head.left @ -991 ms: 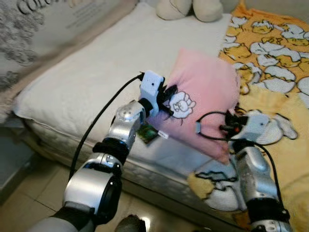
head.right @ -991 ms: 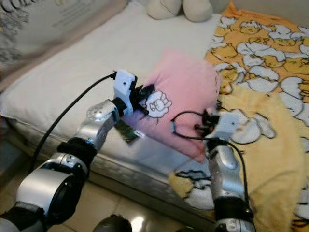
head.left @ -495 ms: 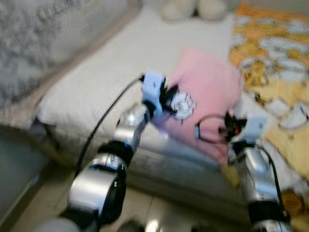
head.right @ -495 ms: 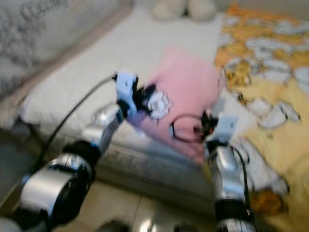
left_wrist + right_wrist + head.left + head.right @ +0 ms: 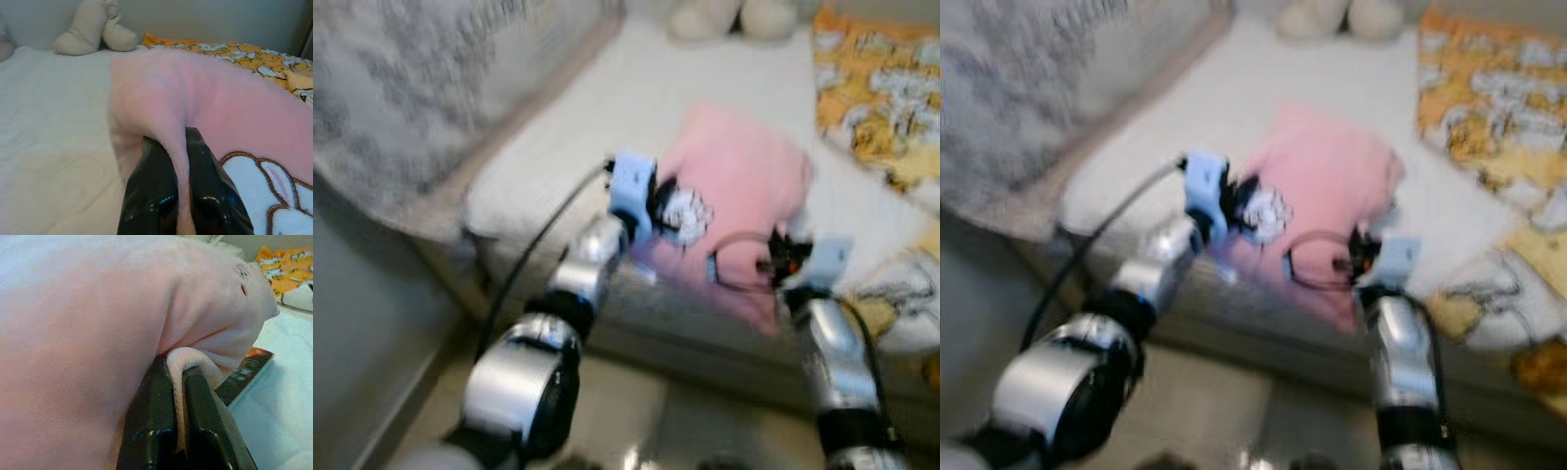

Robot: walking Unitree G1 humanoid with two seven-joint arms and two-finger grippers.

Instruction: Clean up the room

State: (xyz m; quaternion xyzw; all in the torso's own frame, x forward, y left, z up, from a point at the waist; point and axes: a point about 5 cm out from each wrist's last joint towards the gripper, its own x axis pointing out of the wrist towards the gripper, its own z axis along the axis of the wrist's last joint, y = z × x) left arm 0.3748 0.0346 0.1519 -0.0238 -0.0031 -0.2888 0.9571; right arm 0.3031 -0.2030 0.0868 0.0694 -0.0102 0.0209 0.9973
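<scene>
Writing: the grey patterned cover (image 5: pixel 401 88) at the far left is too blurred to read, and no words can be made out on anything.
Bed: the white bed (image 5: pixel 578 127) runs from the left side to the middle, and its near edge hangs over the pale floor (image 5: pixel 656 431).
Left pincer: the left pincer (image 5: pixel 182 171) is squeezed tight on a fold at the left edge of the pink pillow (image 5: pixel 744 211). The pink cloth sits pinched between its two black fingers (image 5: pixel 156 186).
Picture on the pillow: a white bunny (image 5: pixel 271 196) with a brown outline is stitched on it, right beside the left pincer.
Pink pillow: it is in the middle, over the near part of the bed, stretched between the two pincers, one at each side.
Soft toy: a cream soft toy (image 5: pixel 93 29) lies at the far end of the bed, well apart from the pillow.
Right pincer: the right pincer (image 5: pixel 177 396) is squeezed tight on a rolled bit of the pillow's lower right edge.
Book: a dark flat thing like a book (image 5: pixel 247 369) lies on the bed just past the right pincer.
Blanket: an orange and yellow blanket (image 5: pixel 871 88) with white cartoon shapes covers the right side of the bed.
</scene>
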